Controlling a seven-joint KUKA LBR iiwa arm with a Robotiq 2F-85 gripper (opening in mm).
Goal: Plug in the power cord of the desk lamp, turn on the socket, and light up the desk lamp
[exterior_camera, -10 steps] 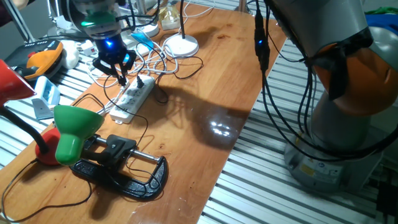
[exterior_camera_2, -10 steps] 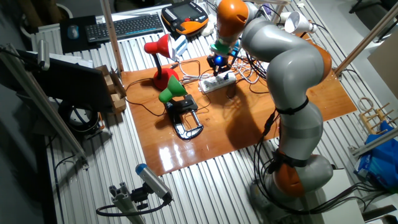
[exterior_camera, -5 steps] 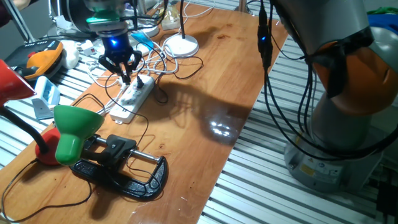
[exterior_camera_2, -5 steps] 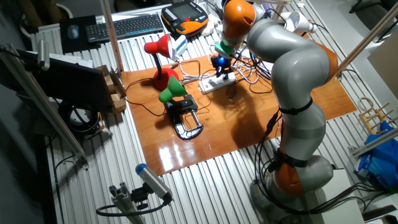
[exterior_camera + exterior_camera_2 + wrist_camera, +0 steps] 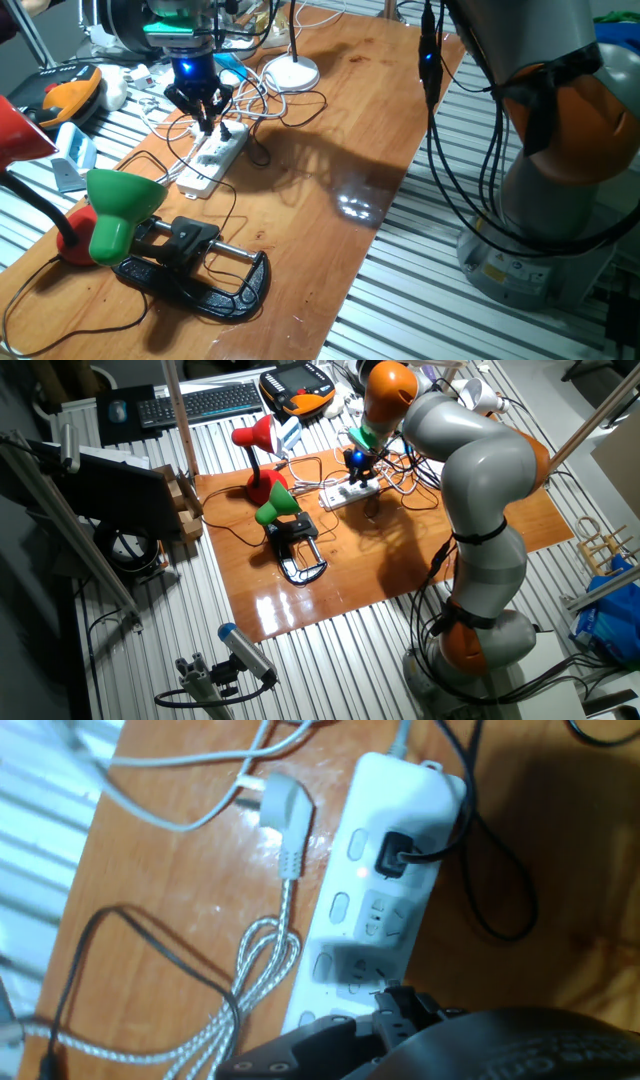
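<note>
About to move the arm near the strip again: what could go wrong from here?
The black plug sits in the end outlet of the strip, a small red light beside it. The fingers hang close above: a careless descent might knock the plug or press the wrong switch. Loose white cables lie alongside and could snag. The green lamp doesn't look lit.

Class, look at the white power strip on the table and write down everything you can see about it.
The socket is a long white plastic power strip lying flat on the wooden table, with a row of outlets, each beside an oval button. A small black plug sits in the outlet nearest one end, and a tiny red light glows beside it. A loose white plug lies alongside, not inserted. The gripper hovers just above the strip.
</note>
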